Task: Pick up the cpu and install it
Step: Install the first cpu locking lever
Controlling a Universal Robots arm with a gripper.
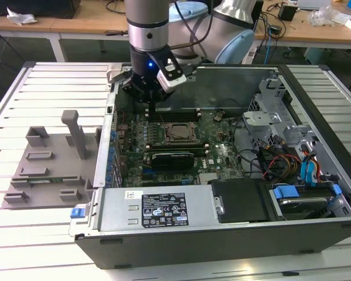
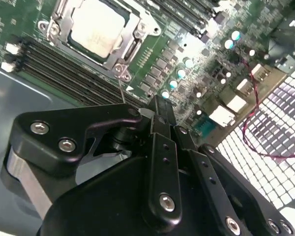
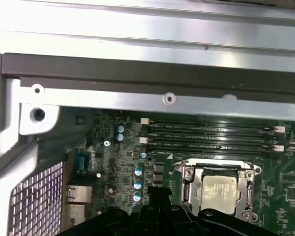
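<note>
The arm hangs over the open computer case (image 1: 316,117), its gripper (image 1: 154,104) poised above the back edge of the green board (image 1: 222,158), over the rows of memory slots (image 1: 172,115). The chip (image 1: 179,132) sits flat in its socket (image 1: 176,133), silver top up, ringed by the metal frame. So the chip lies off to one side of the gripper rather than under it, across the memory slots, toward the middle of the board; in the exterior view that is forward and a touch to the exterior view's right. In the second wrist view the chip (image 2: 99,27) shows beyond the black fingers (image 2: 160,123), which are drawn together with nothing between them, and the slots (image 2: 64,66) run between fingertips and socket. In the first wrist view the chip (image 3: 220,191) lies squarely in the frame, edges parallel to the slots (image 3: 206,137). Being square, the chip offers no long axis to line up on.
</note>
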